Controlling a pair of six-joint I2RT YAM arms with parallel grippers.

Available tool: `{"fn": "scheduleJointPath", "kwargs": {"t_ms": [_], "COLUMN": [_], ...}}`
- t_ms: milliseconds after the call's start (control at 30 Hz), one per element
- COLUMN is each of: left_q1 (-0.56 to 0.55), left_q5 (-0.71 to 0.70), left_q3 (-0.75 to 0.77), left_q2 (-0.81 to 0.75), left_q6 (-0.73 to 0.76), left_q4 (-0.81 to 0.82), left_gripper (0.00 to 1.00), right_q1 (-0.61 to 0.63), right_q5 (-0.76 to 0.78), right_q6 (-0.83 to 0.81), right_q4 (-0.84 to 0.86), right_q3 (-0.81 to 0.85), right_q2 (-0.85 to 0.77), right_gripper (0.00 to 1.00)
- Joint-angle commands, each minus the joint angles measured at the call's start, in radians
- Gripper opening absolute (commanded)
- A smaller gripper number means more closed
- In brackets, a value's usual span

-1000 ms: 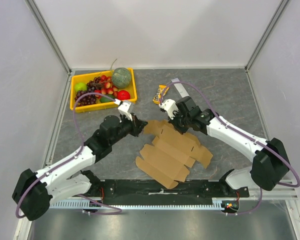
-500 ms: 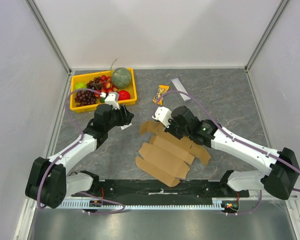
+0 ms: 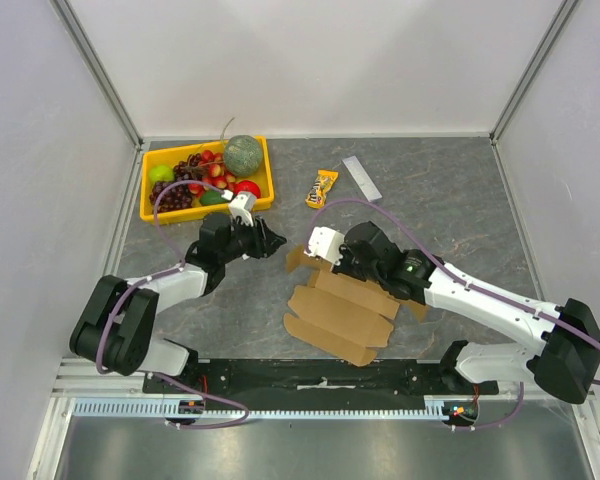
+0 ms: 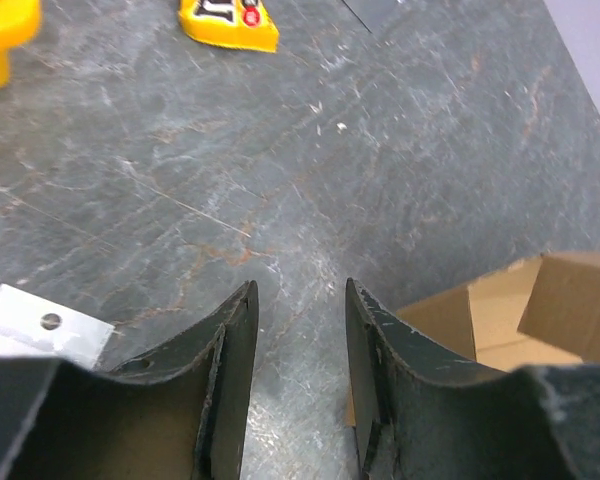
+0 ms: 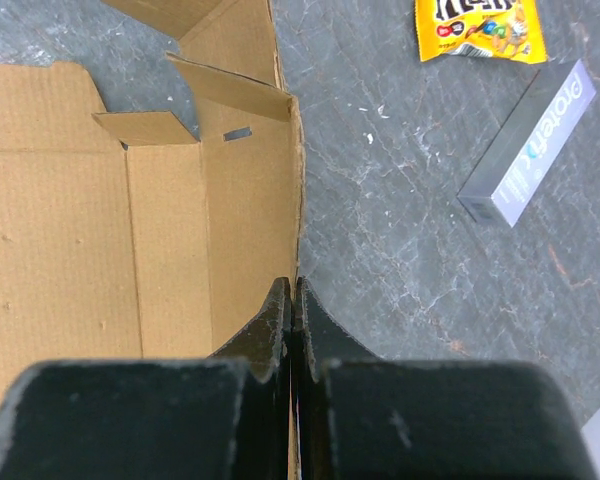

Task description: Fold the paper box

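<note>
Right tool (image 5: 292, 292) has its two dark fingers pressed together at the far edge of the paper box (image 3: 342, 315); whether that edge is nipped between them cannot be told. The single box is a die-cut sheet of plain brown corrugated cardboard, ribbed on its face, with creased panels, small tabs and one narrow slot. It lies mostly flat on the table (image 3: 460, 200), near the front and between the two arms, with its far flaps tilted up. Left tool (image 4: 298, 292) hangs low over bare table just left of the sheet's far corner, its two fingers partly spread with nothing between them.

The table is grey, mottled and stone-like. Beyond the sheet lie one glossy yellow candy packet (image 3: 321, 188) and one slim grey rectangular bar (image 3: 361, 177), near each other but apart. At the far left stands one yellow plastic tray (image 3: 146, 192) holding fruit, among it a round green melon (image 3: 244, 154) and dark grapes (image 3: 175, 197).
</note>
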Motion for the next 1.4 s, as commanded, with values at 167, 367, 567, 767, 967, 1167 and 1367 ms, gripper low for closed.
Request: {"fn": "scheduleJointPath", "kwargs": {"t_ms": [167, 367, 567, 767, 967, 1167, 1367], "left_q1": [-0.040, -0.079, -0.105, -0.119, -0.119, -0.123, -0.125], "left_q5": [0.195, 0.215, 0.224, 0.231, 0.265, 0.352, 0.432], "left_q3": [-0.034, -0.031, -0.060, -0.090, -0.089, -0.098, -0.109], "left_q2": [0.104, 0.117, 0.103, 0.090, 0.078, 0.136, 0.205], "left_q6": [0.025, 0.075, 0.120, 0.158, 0.178, 0.180, 0.169], "left_q4": [0.227, 0.243, 0.255, 0.264, 0.260, 0.350, 0.453], "left_gripper": [0.46, 0.46, 0.46, 0.46, 0.46, 0.48, 0.54], "right_q1": [0.004, 0.005, 0.005, 0.005, 0.005, 0.005, 0.005], "right_q5": [-0.010, -0.012, 0.033, 0.077, 0.088, 0.082, 0.113], "right_q6": [-0.028, -0.062, -0.063, -0.060, -0.065, -0.082, -0.097], "right_q4": [0.093, 0.103, 0.153, 0.202, 0.205, 0.189, 0.178], "right_q3": [-0.001, -0.023, -0.058, -0.107, -0.112, -0.122, -0.130], "right_q2": [0.001, 0.013, 0.015, 0.013, 0.007, -0.017, -0.014], "right_gripper": [0.00, 0.00, 0.00, 0.00, 0.00, 0.00, 0.00]}}
